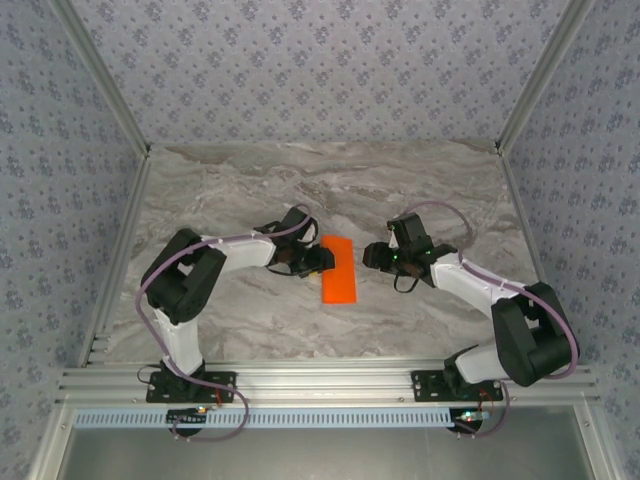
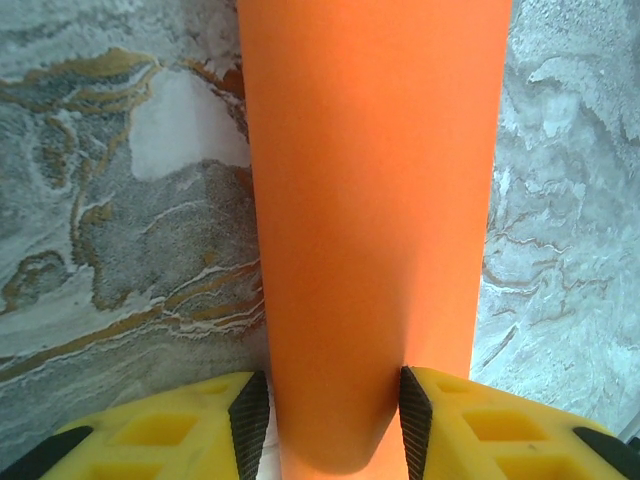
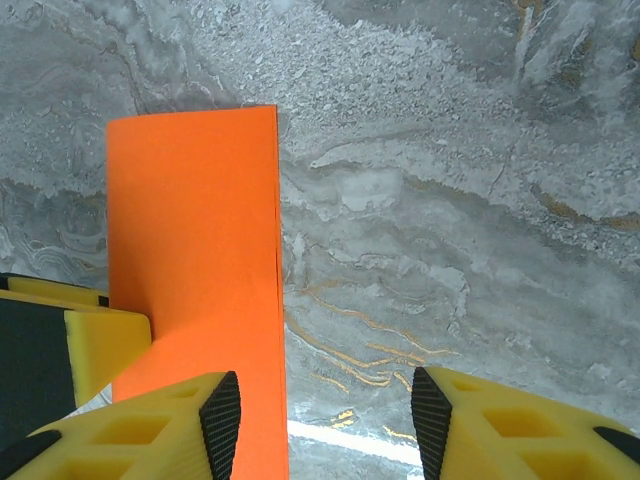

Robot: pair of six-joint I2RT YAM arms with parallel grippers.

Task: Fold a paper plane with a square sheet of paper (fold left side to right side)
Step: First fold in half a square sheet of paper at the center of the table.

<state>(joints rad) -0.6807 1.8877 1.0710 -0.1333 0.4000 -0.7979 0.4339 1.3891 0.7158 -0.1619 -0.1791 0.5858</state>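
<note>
The square sheet of paper (image 1: 338,270) lies mid-table, bright orange and doubled over into a narrow strip; it has no paper plane shape. My left gripper (image 1: 315,262) is at its left edge. In the left wrist view the paper (image 2: 370,200) runs between the pads of that gripper (image 2: 335,415), lying flat, and the jaws are part open. My right gripper (image 1: 372,255) hovers at the strip's right edge. In the right wrist view it stands open (image 3: 325,425), one finger over the paper (image 3: 195,250) and the other over bare marble, holding nothing.
The marble tabletop (image 1: 250,190) stretches around the paper. Patterned walls and aluminium rails (image 1: 120,250) close in the left, right and back sides. The left gripper's yellow finger (image 3: 100,345) shows beside the paper in the right wrist view.
</note>
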